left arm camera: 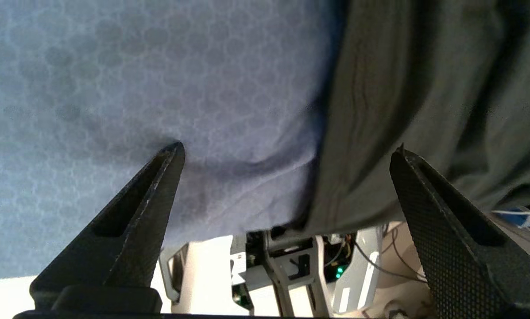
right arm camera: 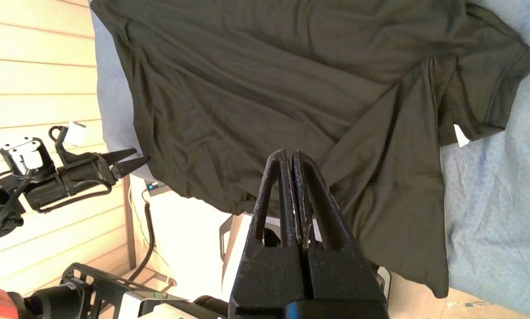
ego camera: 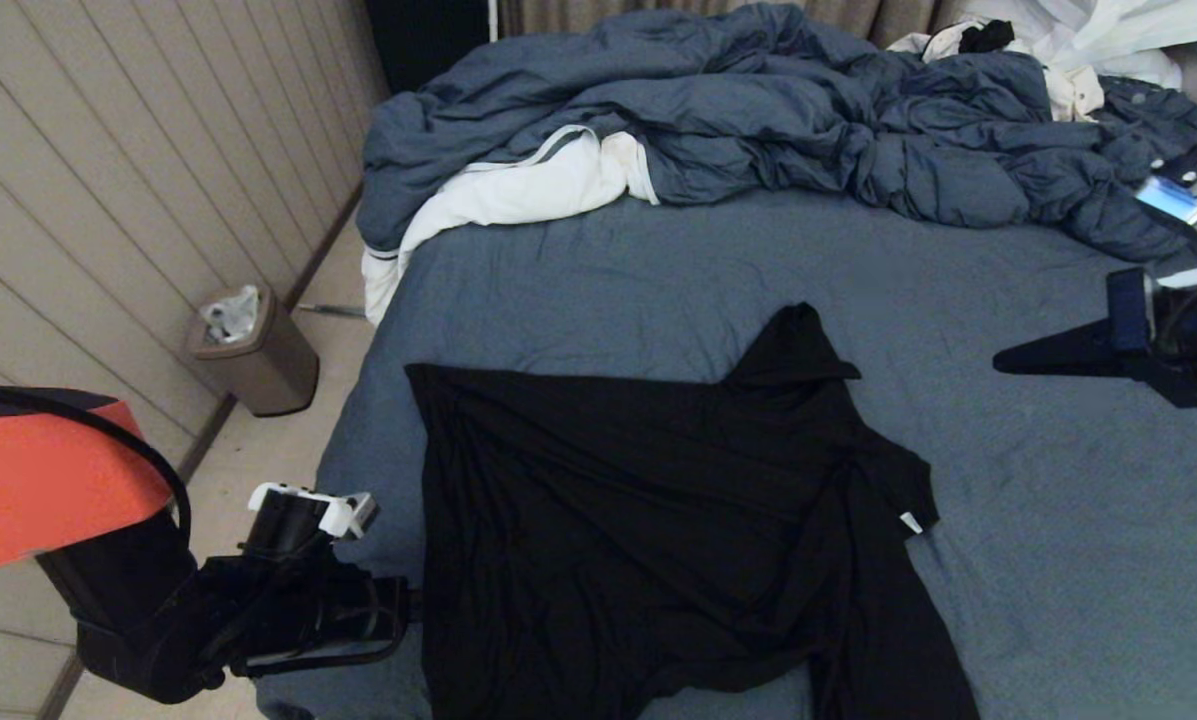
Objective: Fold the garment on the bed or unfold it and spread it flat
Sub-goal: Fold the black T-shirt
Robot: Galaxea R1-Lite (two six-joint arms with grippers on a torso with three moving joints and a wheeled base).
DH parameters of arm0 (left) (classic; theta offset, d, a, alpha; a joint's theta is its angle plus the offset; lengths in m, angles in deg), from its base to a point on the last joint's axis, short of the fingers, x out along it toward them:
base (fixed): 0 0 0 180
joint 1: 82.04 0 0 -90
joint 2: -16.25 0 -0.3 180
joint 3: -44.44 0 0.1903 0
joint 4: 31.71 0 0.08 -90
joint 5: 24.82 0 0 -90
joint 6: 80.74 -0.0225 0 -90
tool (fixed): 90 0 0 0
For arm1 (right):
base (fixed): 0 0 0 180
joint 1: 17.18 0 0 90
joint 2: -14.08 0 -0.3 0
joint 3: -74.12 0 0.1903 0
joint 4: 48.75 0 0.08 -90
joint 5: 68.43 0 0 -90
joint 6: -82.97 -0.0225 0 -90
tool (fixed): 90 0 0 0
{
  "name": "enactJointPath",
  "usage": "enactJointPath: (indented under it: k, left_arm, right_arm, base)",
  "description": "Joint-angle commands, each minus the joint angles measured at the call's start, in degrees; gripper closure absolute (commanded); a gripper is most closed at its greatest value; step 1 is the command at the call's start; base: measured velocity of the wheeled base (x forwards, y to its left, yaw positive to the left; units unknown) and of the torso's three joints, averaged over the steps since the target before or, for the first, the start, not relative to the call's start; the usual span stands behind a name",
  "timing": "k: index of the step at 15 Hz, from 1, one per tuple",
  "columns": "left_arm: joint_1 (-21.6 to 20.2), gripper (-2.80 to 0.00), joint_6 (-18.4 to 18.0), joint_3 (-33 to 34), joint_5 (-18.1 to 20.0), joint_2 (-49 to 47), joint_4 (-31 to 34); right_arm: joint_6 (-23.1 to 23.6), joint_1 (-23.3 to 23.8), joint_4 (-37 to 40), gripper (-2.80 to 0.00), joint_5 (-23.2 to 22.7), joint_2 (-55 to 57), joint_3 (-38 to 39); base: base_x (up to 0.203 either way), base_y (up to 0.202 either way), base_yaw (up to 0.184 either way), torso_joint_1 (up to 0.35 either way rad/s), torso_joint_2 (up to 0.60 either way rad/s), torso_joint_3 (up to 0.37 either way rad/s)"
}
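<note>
Slate-blue bed (ego camera: pixel 1008 520), panelled wall to the left. Left gripper (left arm camera: pixel 287 150) spread wide, empty, at the garment's (ego camera: pixel 658 540) left edge by the bed's side. Right gripper (right arm camera: pixel 290 153) pinched shut, raised over the sheet well right. Garment lies spread, near bed's front.

Around the shirt (ego camera: pixel 658 540) the bed (ego camera: pixel 658 270) offers open sheet: a broad band beyond it, another to its right. The duvet (ego camera: pixel 758 130) heaps across the far end behind that band. Left of the shirt, the left gripper (left arm camera: pixel 287 153) crowds the bed's edge.
</note>
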Motion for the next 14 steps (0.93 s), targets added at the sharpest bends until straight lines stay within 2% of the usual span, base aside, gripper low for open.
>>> enactJointPath:
  k: [1, 4, 8, 9, 11, 14]
  left_arm:
    - [0.13, -2.80, -0.06, -0.57, -0.05, -1.54, -0.50]
    - [0.15, -2.80, -0.05, -0.59, -0.21, -2.81, -3.23]
    - [1.45, -2.80, 0.23, -1.55, -0.45, -3.65, -3.75]
    - [2.08, -2.80, 0.43, -2.12, -0.84, -3.90, -3.73]
    - [3.75, -2.80, 0.64, -3.26, -3.94, -5.02, -3.89]
    - [4.27, -2.80, 0.71, -4.70, -4.71, -5.97, -3.82]
  right_arm:
    - [-0.04, 0.05, 0.16, 0.00, -0.18, -0.30, 0.35]
    - [-0.04, -0.04, 0.16, 0.00, -0.27, -1.14, 0.43]
    - [-0.13, -0.21, 0.16, 0.00, -0.18, -1.76, 0.52]
    - [-0.13, -0.21, 0.16, 0.00, -0.26, -1.86, 0.52]
    - [-0.04, -0.04, 0.16, 0.00, -0.18, -1.94, 0.79]
    - [-0.04, 0.05, 0.16, 0.00, -0.27, -2.17, 0.87]
  base:
    - [0.000, 0.000, 0.000, 0.000, 0.00, 0.000]
    - [0.000, 0.000, 0.000, 0.000, 0.00, 0.000]
    - [0.000, 0.000, 0.000, 0.000, 0.00, 0.000]
    - [0.000, 0.000, 0.000, 0.000, 0.00, 0.000]
    - [0.000, 0.000, 0.000, 0.000, 0.00, 0.000]
    - [0.000, 0.000, 0.000, 0.000, 0.00, 0.000]
